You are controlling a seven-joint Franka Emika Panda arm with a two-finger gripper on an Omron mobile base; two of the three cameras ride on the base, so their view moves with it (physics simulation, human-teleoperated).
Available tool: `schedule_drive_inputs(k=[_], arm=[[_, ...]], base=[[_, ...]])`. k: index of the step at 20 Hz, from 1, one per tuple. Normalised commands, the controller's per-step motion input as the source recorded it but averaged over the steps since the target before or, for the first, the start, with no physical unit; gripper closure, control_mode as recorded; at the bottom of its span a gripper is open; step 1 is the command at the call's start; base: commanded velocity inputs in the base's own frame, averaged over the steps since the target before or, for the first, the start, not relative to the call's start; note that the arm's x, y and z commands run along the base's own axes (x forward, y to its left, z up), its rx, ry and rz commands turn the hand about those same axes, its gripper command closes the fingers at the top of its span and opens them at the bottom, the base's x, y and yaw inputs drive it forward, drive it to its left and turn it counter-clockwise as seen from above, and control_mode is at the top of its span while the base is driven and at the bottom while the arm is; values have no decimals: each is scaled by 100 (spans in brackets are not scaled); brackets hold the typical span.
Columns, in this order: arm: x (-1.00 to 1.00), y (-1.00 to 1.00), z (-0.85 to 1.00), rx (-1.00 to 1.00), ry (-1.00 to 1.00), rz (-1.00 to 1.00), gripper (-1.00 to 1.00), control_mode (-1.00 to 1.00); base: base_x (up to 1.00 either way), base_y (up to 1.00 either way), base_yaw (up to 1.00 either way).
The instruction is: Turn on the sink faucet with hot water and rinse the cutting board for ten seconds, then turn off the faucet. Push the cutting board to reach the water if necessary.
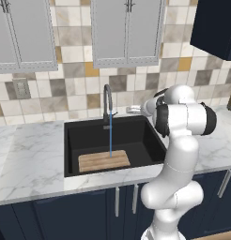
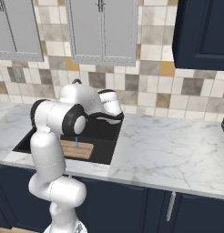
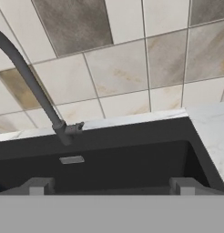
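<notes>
The cutting board [image 1: 104, 161], stiff and wet (likely slippery), is best pushed edgewise beneath the faucet [image 1: 107, 105]; the gripper [image 3: 109, 185] is held wide open, empty.

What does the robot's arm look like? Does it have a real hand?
The arm is smooth, shiny white, built of fat rounded segments with dark bands at its joints. No cables or markings are visible on it. Its hand isn't like yours: it has just two small, blocky grey fingers.
</notes>
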Motion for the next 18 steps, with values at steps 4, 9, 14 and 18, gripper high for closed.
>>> schedule_drive_inputs(k=[4, 9, 14, 18], arm=[[0, 0, 0, 0, 0, 0, -100, -100], [0, 0, 0, 0, 0, 0, -100, -100], [0, 0, 0, 0, 0, 0, -100, -100], [0, 0, 0, 0, 0, 0, -100, -100]], base=[[0, 0, 0], [0, 0, 0], [0, 0, 0], [0, 0, 0]])
